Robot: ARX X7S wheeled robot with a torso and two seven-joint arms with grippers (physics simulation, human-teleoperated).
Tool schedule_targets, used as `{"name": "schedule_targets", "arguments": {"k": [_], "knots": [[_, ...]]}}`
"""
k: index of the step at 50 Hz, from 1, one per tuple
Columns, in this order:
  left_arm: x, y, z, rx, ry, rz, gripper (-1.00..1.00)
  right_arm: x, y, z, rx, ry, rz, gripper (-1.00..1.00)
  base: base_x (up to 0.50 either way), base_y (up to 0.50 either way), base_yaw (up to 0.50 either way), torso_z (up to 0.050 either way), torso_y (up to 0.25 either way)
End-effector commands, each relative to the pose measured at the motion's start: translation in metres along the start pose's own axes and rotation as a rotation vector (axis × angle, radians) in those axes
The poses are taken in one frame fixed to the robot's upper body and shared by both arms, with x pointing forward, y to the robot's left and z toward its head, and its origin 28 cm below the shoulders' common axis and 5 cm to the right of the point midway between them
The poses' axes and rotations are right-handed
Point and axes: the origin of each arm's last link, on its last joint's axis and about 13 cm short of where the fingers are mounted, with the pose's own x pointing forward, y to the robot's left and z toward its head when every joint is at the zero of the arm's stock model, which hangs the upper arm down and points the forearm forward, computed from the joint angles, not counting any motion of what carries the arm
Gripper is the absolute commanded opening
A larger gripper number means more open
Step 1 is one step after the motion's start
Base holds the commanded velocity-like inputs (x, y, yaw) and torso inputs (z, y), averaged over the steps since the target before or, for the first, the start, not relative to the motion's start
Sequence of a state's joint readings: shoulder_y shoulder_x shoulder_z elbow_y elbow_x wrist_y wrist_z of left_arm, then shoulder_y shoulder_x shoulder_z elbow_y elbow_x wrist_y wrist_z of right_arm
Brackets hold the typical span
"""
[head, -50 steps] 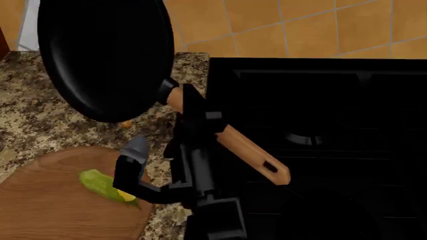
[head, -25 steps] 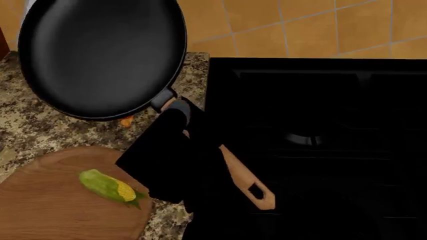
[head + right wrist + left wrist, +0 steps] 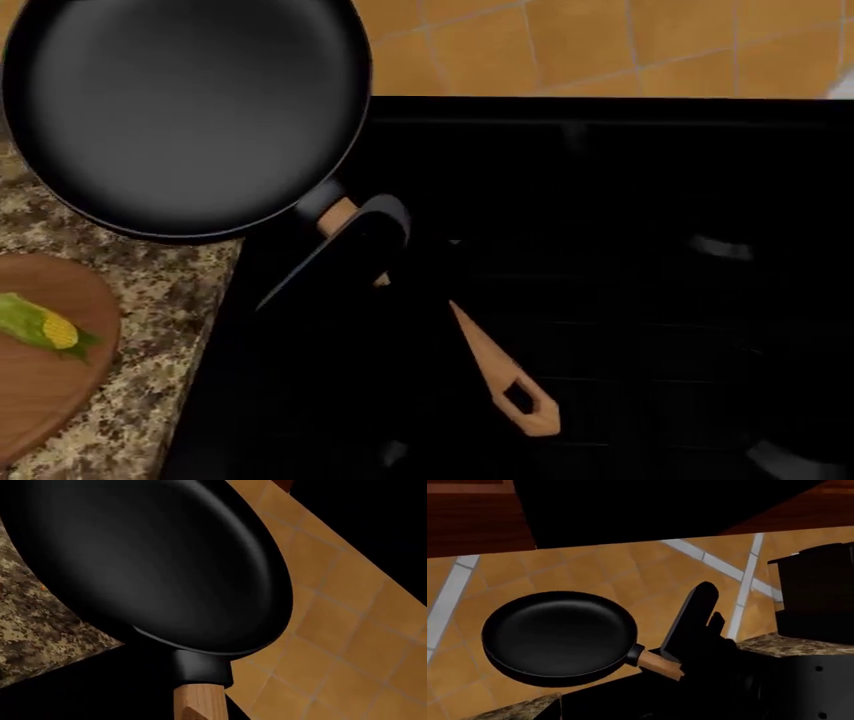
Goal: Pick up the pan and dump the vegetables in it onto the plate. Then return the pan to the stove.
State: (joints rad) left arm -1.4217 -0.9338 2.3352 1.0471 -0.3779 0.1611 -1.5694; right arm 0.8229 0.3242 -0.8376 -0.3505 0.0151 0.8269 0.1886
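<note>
The black pan (image 3: 187,110) is empty and held up in the air over the stove's left edge and the counter, its inside facing the head camera. My right gripper (image 3: 367,240) is shut on the tan wooden handle (image 3: 501,370) close to the pan's bowl. The pan also fills the right wrist view (image 3: 147,555) and shows in the left wrist view (image 3: 560,635). The small ear of corn (image 3: 40,325) lies on the brown wooden plate (image 3: 40,400) at the far left. The black stove (image 3: 601,250) fills the right side. My left gripper's jaws are lost in darkness.
Speckled granite counter (image 3: 160,300) lies between plate and stove. An orange tiled wall (image 3: 601,40) stands behind. The left wrist view shows a dark hood (image 3: 660,505) overhead and a black boxy object (image 3: 820,595) on the counter.
The pan has turned a little flatter with its inside up. The view has shifted right, so the plate and corn now sit at the left edge.
</note>
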Motion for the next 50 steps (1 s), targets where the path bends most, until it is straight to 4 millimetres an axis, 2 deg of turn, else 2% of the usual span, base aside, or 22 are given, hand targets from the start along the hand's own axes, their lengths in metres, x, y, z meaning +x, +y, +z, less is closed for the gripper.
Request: {"name": "schedule_targets", "arguments": {"k": [1,12,40,50], "knots": [[0.000,-0.001,0.000,-0.005,0.004,0.000,1.00,0.000,-0.028,0.015,-0.077,-0.073,-0.225,-1.00,-0.04,-0.50,0.00,0.000,0.000],[0.002,0.001,0.001,0.000,0.000,-0.003,1.00,-0.005,-0.033,0.019,-0.057,-0.080,-0.244,-1.00,-0.04,-0.50,0.00,0.001,0.002],[0.003,-0.001,0.001,0.002,0.000,-0.004,1.00,-0.012,-0.038,0.010,-0.017,-0.046,-0.258,-1.00,-0.09,-0.50,0.00,0.001,0.002],[0.004,-0.001,0.001,0.001,0.001,-0.009,1.00,-0.015,-0.039,0.014,-0.005,-0.043,-0.253,-1.00,-0.10,-0.50,0.00,0.001,0.002]]}}
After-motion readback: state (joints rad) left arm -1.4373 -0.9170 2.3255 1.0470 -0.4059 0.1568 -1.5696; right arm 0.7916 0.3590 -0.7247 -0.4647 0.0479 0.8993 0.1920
